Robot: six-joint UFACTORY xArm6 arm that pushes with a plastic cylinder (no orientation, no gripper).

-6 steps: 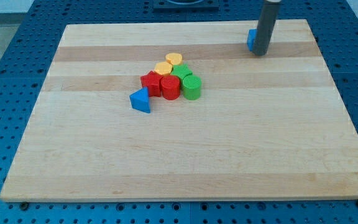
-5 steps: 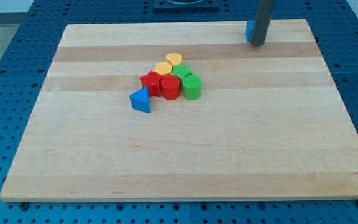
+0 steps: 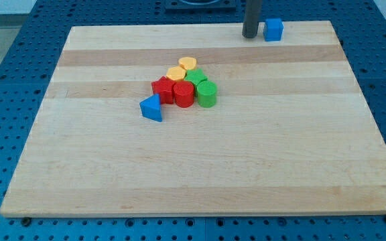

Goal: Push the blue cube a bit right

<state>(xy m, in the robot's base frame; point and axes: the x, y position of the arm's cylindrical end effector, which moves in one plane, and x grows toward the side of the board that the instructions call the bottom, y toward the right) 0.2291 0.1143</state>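
Observation:
The blue cube (image 3: pixel 273 29) sits near the board's top edge, at the view's upper right. My tip (image 3: pixel 249 35) stands just to the cube's left, a small gap apart from it. The dark rod rises from there out of the top of the view.
A cluster lies mid-board: two yellow blocks (image 3: pixel 183 67), two green blocks (image 3: pixel 203 89), a red star-like block (image 3: pixel 161 88) and a red cylinder (image 3: pixel 183 94). A blue triangular block (image 3: pixel 151 107) lies at its lower left. The wooden board (image 3: pixel 200 167) rests on a blue perforated table (image 3: pixel 5 80).
The rod moved leftward, from the cube's right side to its left. The cube sits higher on the board, near the top edge, and is fully uncovered.

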